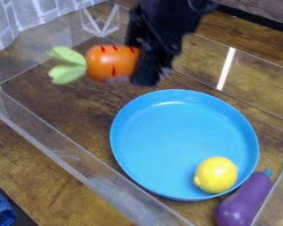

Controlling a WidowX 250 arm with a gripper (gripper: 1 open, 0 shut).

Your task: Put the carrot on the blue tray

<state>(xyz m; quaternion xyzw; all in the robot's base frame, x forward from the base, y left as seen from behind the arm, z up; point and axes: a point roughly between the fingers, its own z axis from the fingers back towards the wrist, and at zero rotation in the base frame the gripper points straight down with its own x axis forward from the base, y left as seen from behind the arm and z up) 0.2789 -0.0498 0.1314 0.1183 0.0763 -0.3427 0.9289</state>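
Note:
The orange carrot (110, 62) with its light green leafy top hangs in the air above the wooden table, just left of the black gripper (141, 64), which is shut on its right end. The leaves point left. Below and to the right lies the round blue tray (168, 132), its upper left rim close under the gripper. The fingertips are blurred and visible at the carrot's right end.
A yellow lemon (216, 173) sits on the tray's lower right part. A purple eggplant (247, 204) lies on the table just off the tray's lower right rim. Clear plastic walls (61, 154) border the table at the left and front.

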